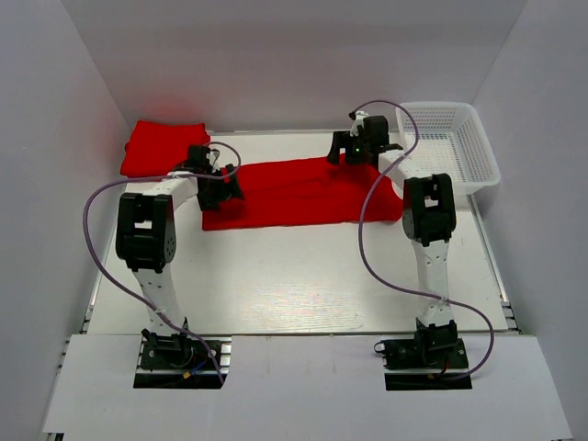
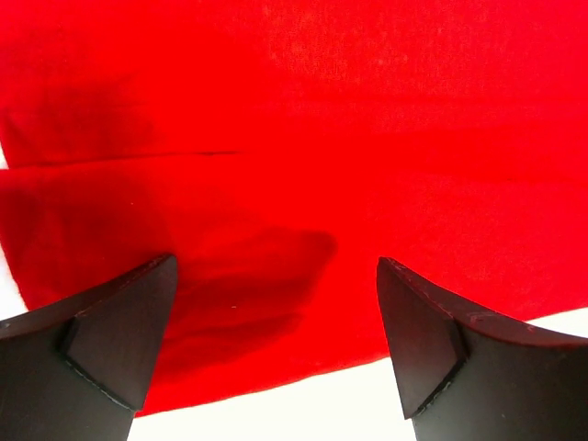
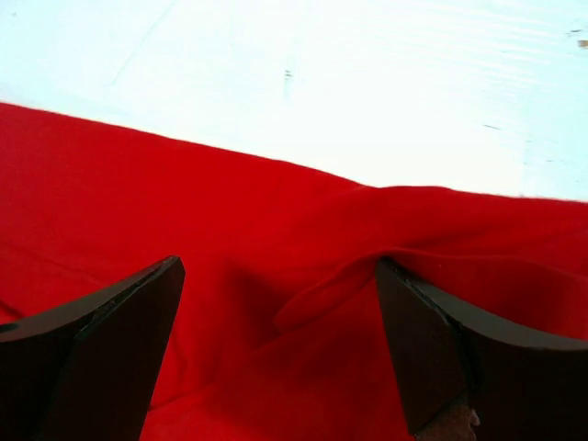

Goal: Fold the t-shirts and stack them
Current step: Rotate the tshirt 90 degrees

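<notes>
A red t-shirt (image 1: 303, 191) lies spread flat as a long band across the middle of the table. A folded red t-shirt (image 1: 163, 145) sits at the back left. My left gripper (image 1: 227, 188) is open over the left end of the spread shirt (image 2: 303, 184), near its edge. My right gripper (image 1: 354, 149) is open over the shirt's far edge (image 3: 276, 276), where a raised fold of cloth lies between the fingers.
A white plastic mesh basket (image 1: 469, 161) stands at the back right. White walls close in the table on three sides. Purple cables loop from both arms.
</notes>
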Robot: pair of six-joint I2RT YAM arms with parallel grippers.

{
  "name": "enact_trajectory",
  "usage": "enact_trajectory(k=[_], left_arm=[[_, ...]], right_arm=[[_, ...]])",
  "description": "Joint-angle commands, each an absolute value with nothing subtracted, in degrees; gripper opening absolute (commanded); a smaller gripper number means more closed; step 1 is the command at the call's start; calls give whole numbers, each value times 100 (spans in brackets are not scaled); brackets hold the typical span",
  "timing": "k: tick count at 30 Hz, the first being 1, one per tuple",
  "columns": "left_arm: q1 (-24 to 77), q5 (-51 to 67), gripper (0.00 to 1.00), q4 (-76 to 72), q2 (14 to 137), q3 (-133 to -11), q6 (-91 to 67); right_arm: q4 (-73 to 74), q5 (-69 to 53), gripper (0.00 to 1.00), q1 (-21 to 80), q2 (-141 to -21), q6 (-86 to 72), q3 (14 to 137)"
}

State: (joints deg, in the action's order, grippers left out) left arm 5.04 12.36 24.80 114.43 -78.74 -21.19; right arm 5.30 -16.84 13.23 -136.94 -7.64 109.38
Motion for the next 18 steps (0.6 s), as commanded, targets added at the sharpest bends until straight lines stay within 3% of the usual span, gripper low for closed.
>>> enact_trajectory(k=[1,11,18], left_arm=[[501,906,100,2768,11127,-7455,-2030],[553,1134,100,2383,10021,-5793,-2363],[790,1397,100,2310,9571,-4737,-2785]], right_arm=[[482,-1257,90,1292,-13273,-740,11110],[1432,-1108,90,1379,-11577,-869,9608],[2610,-581,90,1600,-11593,-1203,9150]])
